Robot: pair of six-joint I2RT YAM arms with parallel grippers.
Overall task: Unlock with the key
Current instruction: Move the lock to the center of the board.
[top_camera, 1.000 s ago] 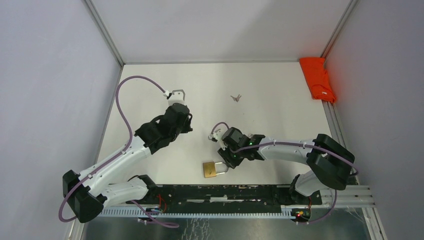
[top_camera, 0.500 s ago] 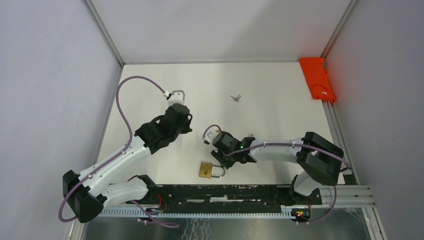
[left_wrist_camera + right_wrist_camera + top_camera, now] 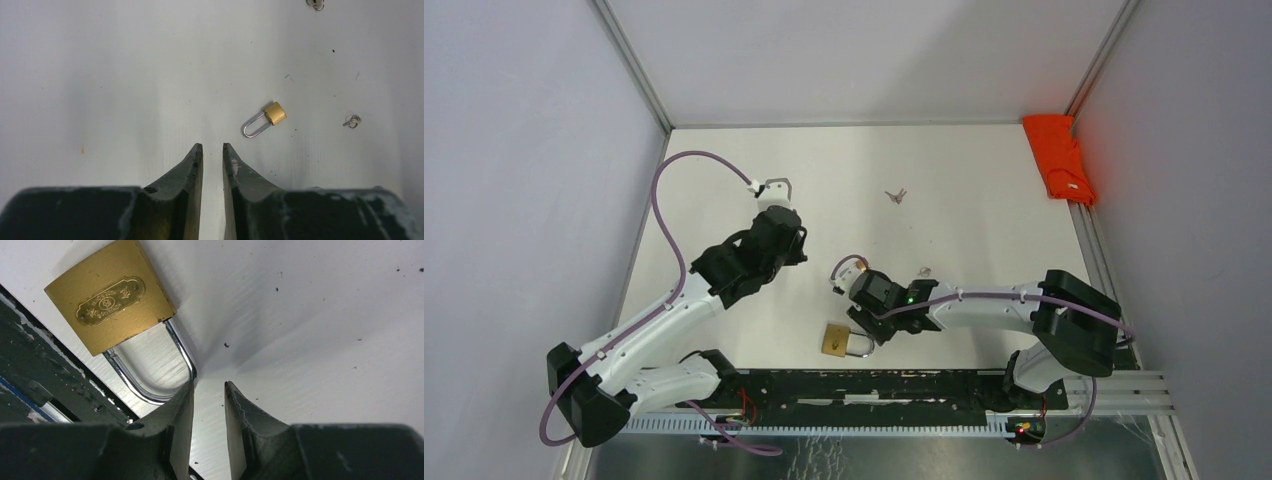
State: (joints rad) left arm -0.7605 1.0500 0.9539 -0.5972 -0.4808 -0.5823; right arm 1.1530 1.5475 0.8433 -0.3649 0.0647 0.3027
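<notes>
A large brass padlock lies flat near the table's front edge, its steel shackle pointing right. My right gripper hangs low over the table just beside the shackle's bend. It is open with nothing between its fingers, and its left fingertip is at the shackle's curve. A bunch of keys lies far back on the table, apart from both grippers. My left gripper is high over bare table, narrowly open and empty.
The left wrist view shows a small brass padlock with a long shackle, and a small metal ring to its right. A small metal bit lies behind the right arm. An orange cloth sits at the back right. A black rail runs along the front edge.
My right gripper has moved left and nearer the front edge, up to the shackle. The large padlock has shifted slightly left. The left arm has barely moved.
</notes>
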